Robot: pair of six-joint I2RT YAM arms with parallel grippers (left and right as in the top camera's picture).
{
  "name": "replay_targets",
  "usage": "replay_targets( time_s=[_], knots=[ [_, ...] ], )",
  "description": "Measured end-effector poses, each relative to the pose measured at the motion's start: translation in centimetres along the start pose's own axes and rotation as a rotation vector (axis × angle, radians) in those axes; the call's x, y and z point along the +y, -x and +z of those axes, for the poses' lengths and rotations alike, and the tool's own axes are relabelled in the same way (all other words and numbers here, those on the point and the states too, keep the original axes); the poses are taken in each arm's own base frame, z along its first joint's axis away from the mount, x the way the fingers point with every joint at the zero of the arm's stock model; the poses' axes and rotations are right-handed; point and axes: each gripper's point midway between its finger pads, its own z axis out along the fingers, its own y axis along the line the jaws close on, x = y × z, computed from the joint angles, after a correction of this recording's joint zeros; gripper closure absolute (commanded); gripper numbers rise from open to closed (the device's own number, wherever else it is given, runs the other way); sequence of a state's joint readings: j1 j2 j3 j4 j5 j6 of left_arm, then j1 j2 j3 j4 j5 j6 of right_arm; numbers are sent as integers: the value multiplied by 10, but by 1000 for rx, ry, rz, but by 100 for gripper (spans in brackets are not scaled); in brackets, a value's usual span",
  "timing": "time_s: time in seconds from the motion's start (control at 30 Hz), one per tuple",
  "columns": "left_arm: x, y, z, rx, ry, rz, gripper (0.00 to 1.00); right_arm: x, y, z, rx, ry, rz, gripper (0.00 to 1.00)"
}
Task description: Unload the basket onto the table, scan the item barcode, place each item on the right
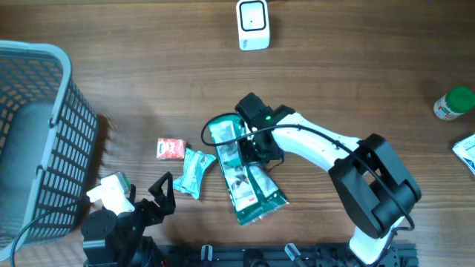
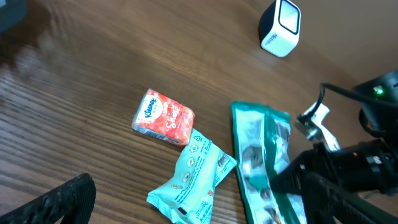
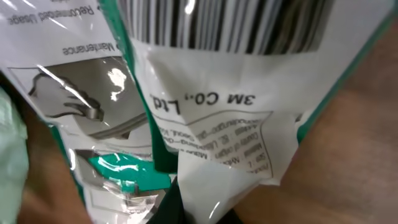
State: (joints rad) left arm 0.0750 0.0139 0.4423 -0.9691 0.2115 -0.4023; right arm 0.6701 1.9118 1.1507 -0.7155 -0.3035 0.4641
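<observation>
The green packet (image 1: 252,193) is pinched by the right end effector (image 1: 256,148); the left end effector (image 1: 164,194), at seven o'clock, is spread wide.

Green-and-white 3M packet (image 1: 251,191) lies flat mid-table, barcode (image 3: 230,25) upward.

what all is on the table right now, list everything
scanner: 1, white, top centre of the table
basket: 1, grey-blue, left edge
tissue pack: 1, red, left of centre
small packet: 1, mint green, just right of the tissue pack
large packet: 1, green and white, at centre
bottle: 1, green and white, far right
pouch: 1, white and blue, right edge, cut off
left gripper: 1, black, open, bottom left, holding nothing
right gripper: 1, black, shut on the large packet
</observation>
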Motion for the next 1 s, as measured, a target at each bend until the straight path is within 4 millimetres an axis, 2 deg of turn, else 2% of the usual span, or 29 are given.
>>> replay_targets(
  time_s=[0.03,0.07,0.13,0.17,0.23,0.3,0.37,0.5,0.67,0.9,1.0],
  knots=[
    [0,0,0,0,0,0,0,3,-2,-6,8,29,-22,96],
    [0,0,0,0,0,0,0,10,0,-20,-17,73,-63,96],
    [0,0,0,0,0,0,0,29,10,-73,-158,159,-184,95],
    [0,0,0,0,0,0,0,41,11,-106,-248,196,-262,96],
    [0,0,0,0,0,0,0,54,3,-151,-372,222,-415,96],
    [0,0,0,0,1,0,0,55,-9,-179,-448,196,-531,95],
    [0,0,0,0,0,0,0,49,-22,-183,-433,157,-614,95],
    [0,0,0,0,1,0,0,29,-51,-173,-312,83,-791,95],
    [0,0,0,0,0,0,0,34,-41,-176,-370,55,-956,95],
    [0,0,0,0,0,0,0,31,-46,-174,-347,44,-991,96],
    [0,0,0,0,0,0,0,22,-37,-175,-363,-27,-982,95]
  ],
)
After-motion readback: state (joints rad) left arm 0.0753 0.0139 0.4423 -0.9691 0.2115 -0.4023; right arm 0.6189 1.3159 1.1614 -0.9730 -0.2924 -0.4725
